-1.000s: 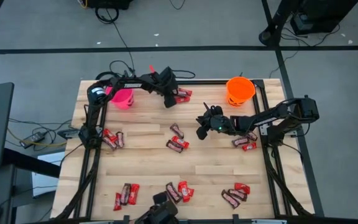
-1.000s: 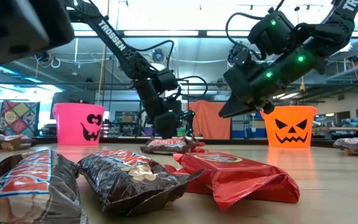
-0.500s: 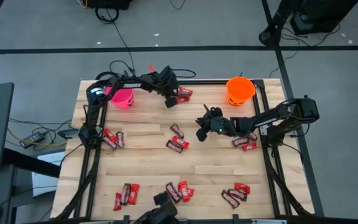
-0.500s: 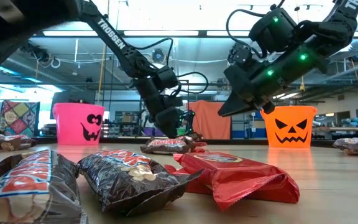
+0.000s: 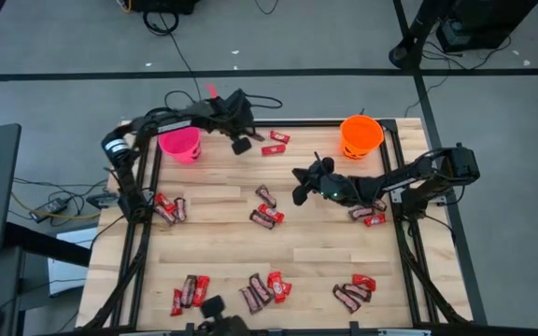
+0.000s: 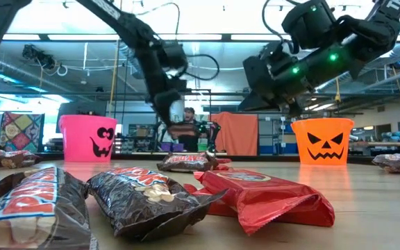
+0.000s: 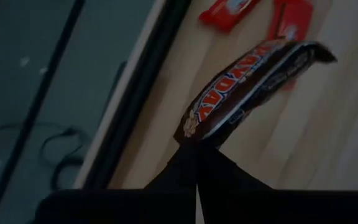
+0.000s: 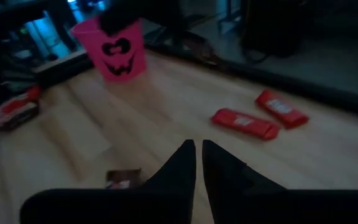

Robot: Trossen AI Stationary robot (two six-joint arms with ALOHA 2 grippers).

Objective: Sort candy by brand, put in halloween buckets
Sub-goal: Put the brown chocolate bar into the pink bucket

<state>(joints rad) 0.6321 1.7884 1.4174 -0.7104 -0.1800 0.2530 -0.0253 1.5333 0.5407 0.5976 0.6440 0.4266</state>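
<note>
I keep my left claw (image 5: 241, 146) clamped on one end of a dark brown bar (image 7: 247, 87) so it hangs clear of the counter (image 5: 213, 252), just right of the pink bucket (image 5: 180, 145) at the far edge. My right claw (image 5: 299, 187) hovers mid-counter, left of the orange bucket (image 5: 361, 136), fingers nearly together and holding nothing, with two red bars (image 8: 253, 118) lying ahead of it.

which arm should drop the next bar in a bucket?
Left. Its hand is shut on a dark brown bar, lifted off the table beside the pink bucket. The right hand hangs empty mid-table, short of the orange bucket.
</note>
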